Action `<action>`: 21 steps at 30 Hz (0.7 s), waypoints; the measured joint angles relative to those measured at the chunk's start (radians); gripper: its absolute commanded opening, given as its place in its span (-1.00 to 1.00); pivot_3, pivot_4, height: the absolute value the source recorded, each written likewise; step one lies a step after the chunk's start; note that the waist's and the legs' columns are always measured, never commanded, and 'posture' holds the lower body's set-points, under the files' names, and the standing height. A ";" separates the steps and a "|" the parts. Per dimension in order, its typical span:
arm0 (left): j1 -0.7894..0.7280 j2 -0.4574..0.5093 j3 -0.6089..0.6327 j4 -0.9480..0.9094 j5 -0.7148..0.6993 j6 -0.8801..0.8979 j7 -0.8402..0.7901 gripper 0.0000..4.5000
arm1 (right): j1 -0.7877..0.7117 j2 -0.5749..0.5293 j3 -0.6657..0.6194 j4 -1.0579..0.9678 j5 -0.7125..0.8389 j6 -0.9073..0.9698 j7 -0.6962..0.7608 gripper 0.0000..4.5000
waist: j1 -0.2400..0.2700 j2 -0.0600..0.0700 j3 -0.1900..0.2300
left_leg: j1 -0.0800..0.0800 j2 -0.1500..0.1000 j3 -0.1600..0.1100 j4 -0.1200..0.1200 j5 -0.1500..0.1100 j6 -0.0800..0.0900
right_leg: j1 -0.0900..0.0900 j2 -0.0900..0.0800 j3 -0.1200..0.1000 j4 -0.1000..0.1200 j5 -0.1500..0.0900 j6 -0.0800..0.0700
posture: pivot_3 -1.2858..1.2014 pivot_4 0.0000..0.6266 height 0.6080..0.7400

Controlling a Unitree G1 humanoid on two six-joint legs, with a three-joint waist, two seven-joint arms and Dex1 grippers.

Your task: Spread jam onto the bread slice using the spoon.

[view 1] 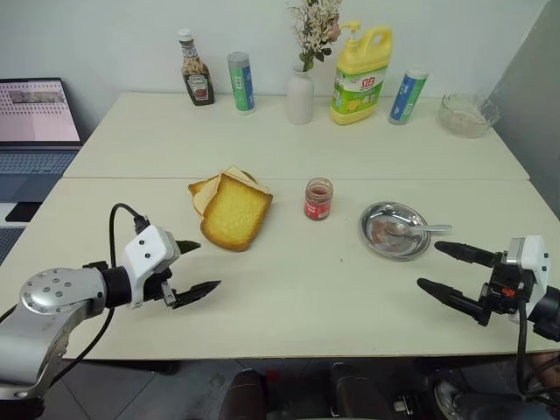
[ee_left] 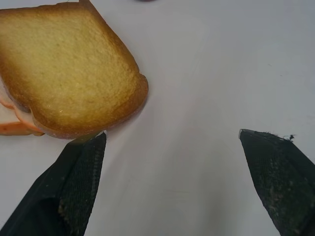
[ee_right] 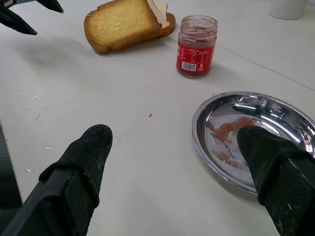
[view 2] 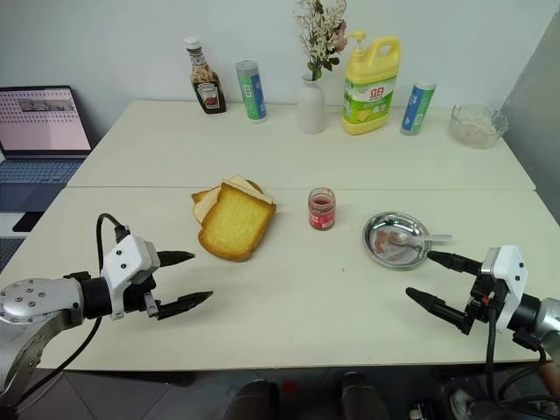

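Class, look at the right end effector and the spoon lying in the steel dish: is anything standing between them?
Nothing visible does. The right end effector hangs open just short of the steel dish, where the spoon lies, handle over the rim.

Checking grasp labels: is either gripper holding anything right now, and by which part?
Nothing held. Left gripper and right gripper both hang open over the table; the spoon lies in the steel dish.

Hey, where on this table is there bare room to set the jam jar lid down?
Bare patches: between the bread slice and jam jar, and the wide front strip between the open left gripper and right gripper. Crowded: the back edge, from the ketchup bottle to the glass bowl.
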 measured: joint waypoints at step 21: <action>-0.003 -0.125 0.015 0.034 0.057 -0.094 0.076 1.00 | 0.032 0.036 -0.014 0.000 -0.026 0.014 -0.041 0.96 | 0.000 0.000 0.000 | 0.000 0.000 0.000 0.001 0.000 0.000 | 0.000 0.000 0.000 0.001 0.000 0.000 | 0.03 -0.52 1.00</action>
